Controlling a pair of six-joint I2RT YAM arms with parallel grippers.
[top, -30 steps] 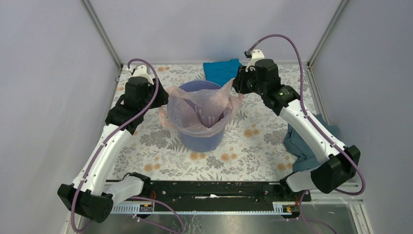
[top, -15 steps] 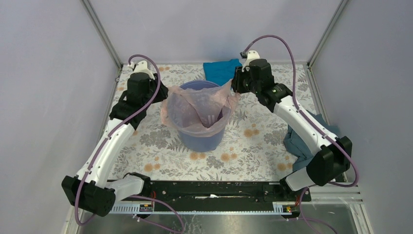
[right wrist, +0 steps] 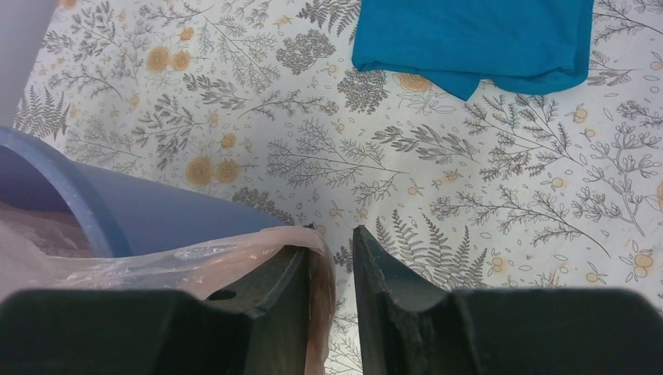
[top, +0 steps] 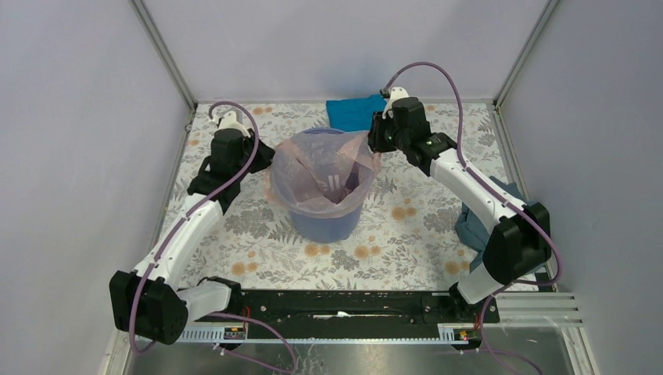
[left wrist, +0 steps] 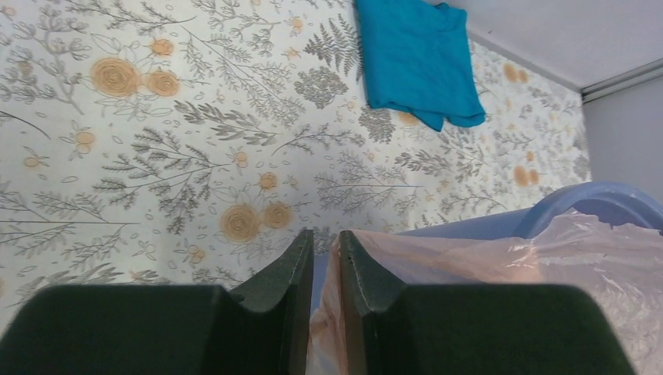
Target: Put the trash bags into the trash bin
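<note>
Pale lavender walls (top: 78,117) enclose a floral-patterned table (top: 406,242).

Bright, even light falls from overhead, so in the top view the bin (top: 328,225) throws only a faint, soft-edged shadow on the counter (top: 406,242), and the pale walls carry a lilac cast with no hard glare. Both wrist views are sharp on the counter's printed pattern and on the cloth (right wrist: 469,39), while the dark jaws along the near edge show almost no surface detail and look slightly soft. Small white glints sit on the wrinkles of the bag (left wrist: 547,258).
</note>
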